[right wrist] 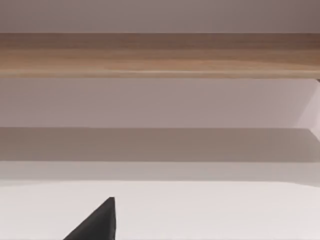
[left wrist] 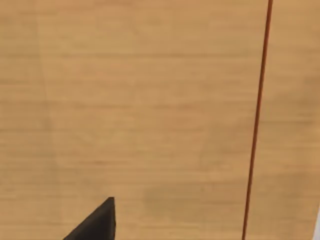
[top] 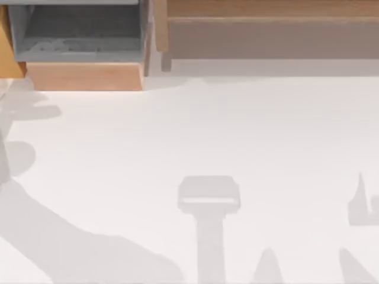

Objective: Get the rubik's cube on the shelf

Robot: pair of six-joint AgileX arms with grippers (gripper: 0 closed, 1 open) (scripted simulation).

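Rubik's cube: I cannot tell where it lies, nor how it stands to either end effector. In the top view the shelf [top: 266, 8] runs along the upper right of the frame, a light-brown plank with a grey-brown shadow below it, and the strip of plank in view is bare wood. At the upper left stands a grey box compartment [top: 77, 32] with a light wood front [top: 83, 76]; its inside shows plain grey floor and walls. A wooden upright [top: 161, 26] stands between the compartment and the shelf. The white tabletop [top: 177, 136] takes up the rest of the frame, crossed by soft grey shadows at the left edge and along the lower part.

The left end effector [left wrist: 97, 225] shows as a dark tip at the lower left of the left wrist view, close before a light wood panel [left wrist: 150, 100] with a thin dark red line [left wrist: 257, 120] running down it. Whether it is apart or together I cannot tell.

The right end effector [right wrist: 97, 225] shows as a like dark tip in the right wrist view, over the tabletop and facing the shelf, whose wood edge crosses the upper part of that frame. Its state I cannot tell either.
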